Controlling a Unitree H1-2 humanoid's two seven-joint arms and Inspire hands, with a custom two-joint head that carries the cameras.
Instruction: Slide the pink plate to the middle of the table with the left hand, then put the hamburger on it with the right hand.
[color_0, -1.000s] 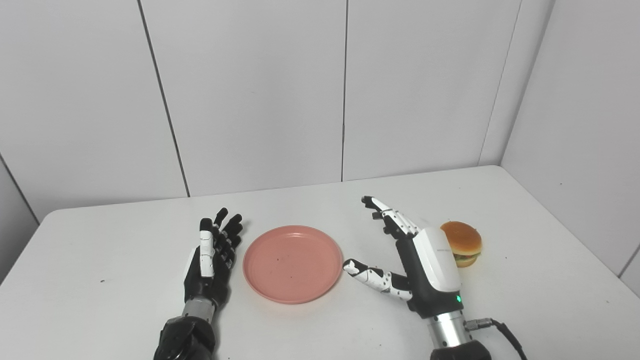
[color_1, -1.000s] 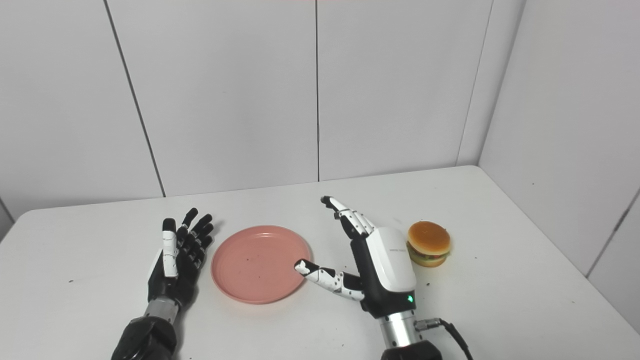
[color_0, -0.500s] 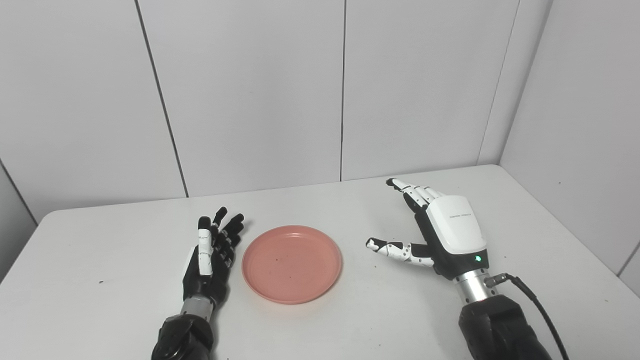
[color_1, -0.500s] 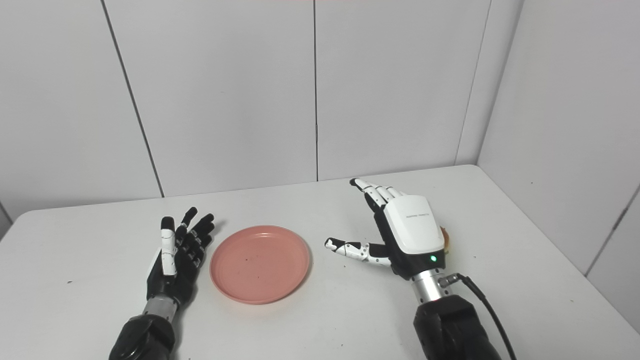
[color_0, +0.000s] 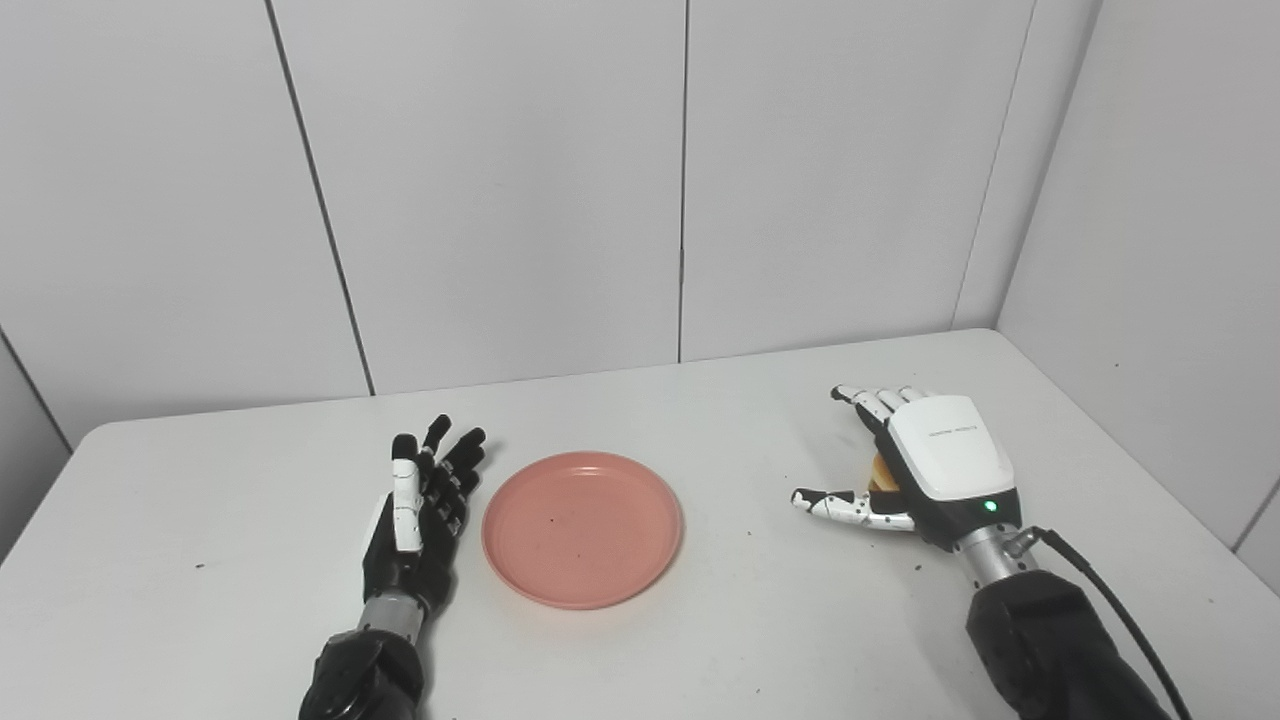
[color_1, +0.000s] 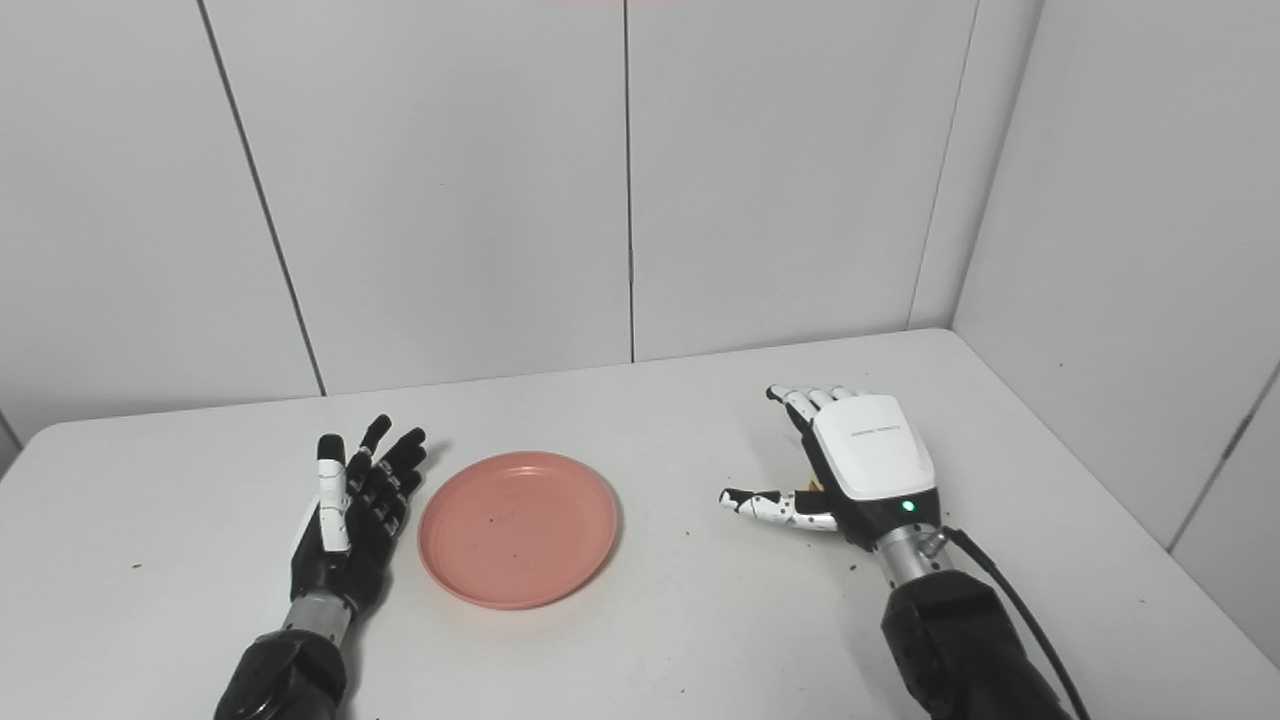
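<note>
Left eye view: round pink plastic plate (color_0: 583, 528) sits flat on the white table (color_0: 700, 640), roughly mid-table. Shallow dish, raised rim, matte salmon-pink, a few dark specks on the inside face. Nothing on it.

Black robot left hand (color_0: 420, 510) lies on the table just beside the plate's left rim, palm facing the plate, fingers (color_0: 445, 460) straight, spread and pointing away from the camera. It holds nothing; a narrow gap of table shows between hand and rim in both views, so not touching as far as I can see.

White-backed right hand (color_0: 925, 470) is on the right side of the table, well apart from the plate. Back of the hand faces the camera, green LED lit near the wrist, black cable running off the forearm. Toy hamburger (color_0: 881, 472) is almost fully hidden behind that hand: only a sliver of orange-tan bun shows between the thumb and the palm. Thumb (color_0: 835, 503) sticks out low towards the plate, the other fingers reach forward over the far side of the bun. Hand is cupped around the burger, but contact is hidden; can't tell if the grasp is closed or if the burger is off the table.

Right eye view: same layout, even less bun visible.
</note>
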